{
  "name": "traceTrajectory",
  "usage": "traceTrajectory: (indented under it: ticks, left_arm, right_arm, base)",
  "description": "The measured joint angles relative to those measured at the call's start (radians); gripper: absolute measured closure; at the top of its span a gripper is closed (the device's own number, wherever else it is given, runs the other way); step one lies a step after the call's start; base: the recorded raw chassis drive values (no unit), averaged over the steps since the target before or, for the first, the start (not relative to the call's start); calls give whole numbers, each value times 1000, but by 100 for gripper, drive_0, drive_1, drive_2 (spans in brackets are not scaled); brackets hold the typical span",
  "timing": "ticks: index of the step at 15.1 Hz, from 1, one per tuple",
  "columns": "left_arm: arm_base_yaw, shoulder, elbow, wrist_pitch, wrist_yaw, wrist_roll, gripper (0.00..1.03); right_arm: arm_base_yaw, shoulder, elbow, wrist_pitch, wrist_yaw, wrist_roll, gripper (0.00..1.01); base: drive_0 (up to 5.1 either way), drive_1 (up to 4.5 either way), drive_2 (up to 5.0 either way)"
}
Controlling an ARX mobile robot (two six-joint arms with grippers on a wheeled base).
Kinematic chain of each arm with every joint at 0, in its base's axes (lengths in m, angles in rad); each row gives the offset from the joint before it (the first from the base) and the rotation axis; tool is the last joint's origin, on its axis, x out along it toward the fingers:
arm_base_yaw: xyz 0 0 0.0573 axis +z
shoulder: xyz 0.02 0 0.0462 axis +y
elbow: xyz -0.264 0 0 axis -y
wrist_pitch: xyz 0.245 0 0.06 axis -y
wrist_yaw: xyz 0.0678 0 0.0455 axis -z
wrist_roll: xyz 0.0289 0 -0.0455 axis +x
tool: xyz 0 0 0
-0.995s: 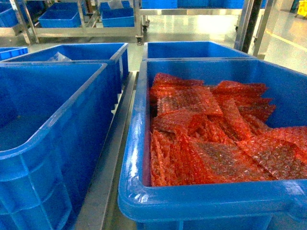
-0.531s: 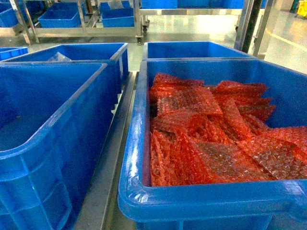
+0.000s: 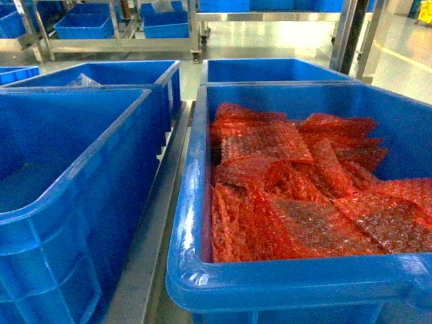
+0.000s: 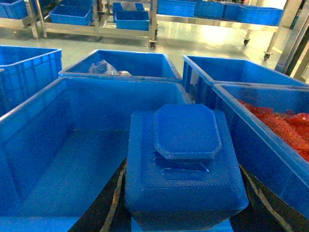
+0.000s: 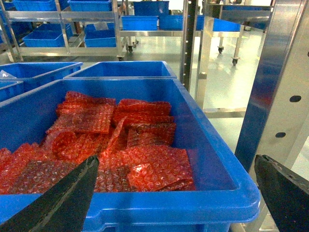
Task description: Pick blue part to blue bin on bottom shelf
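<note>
The blue part [image 4: 186, 159], a blocky blue piece with an octagonal cap, fills the lower middle of the left wrist view. My left gripper [image 4: 186, 208] is shut on it, a black finger [image 4: 108, 208] pressed to each side. The part hangs over the near right end of a large empty blue bin [image 4: 63, 159], which also shows at the left of the head view as the empty blue bin [image 3: 67, 196]. My right gripper [image 5: 176, 164] is open and holds nothing, above the near right corner of a bin [image 5: 231, 188] of red bubble wrap. Neither gripper appears in the head view.
Red bubble-wrap bags [image 3: 283, 189] fill the right bin [image 3: 192, 202]. Behind stand two more blue bins, one [image 3: 121, 71] holding a clear plastic bag. A metal rail [image 3: 152, 236] runs between the front bins. Shelf posts [image 5: 275, 82] stand at the right; racks of blue bins [image 3: 84, 23] line the back.
</note>
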Motion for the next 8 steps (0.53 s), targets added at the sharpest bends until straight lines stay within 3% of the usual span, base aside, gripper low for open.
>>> traceTrajectory:
  ticks: [5, 6, 7, 8]
  left_arm:
    - [0, 0, 0, -2, -3, 0, 59]
    - [-27, 16, 8, -40, -116, 32, 59]
    - [-14, 40, 8, -23, -165, 55, 59]
    - [15, 65, 11, 10, -161, 65, 59]
  right_arm:
    - [0, 0, 0, 0, 0, 0, 3]
    - [0, 0, 0, 0, 0, 0, 3]
    - [0, 0, 0, 1, 0, 0, 3]
    - [0, 0, 0, 0, 0, 0, 3]
  base:
    - [0, 0, 0]
    - [0, 0, 0]
    - [0, 0, 0]
    - [0, 0, 0]
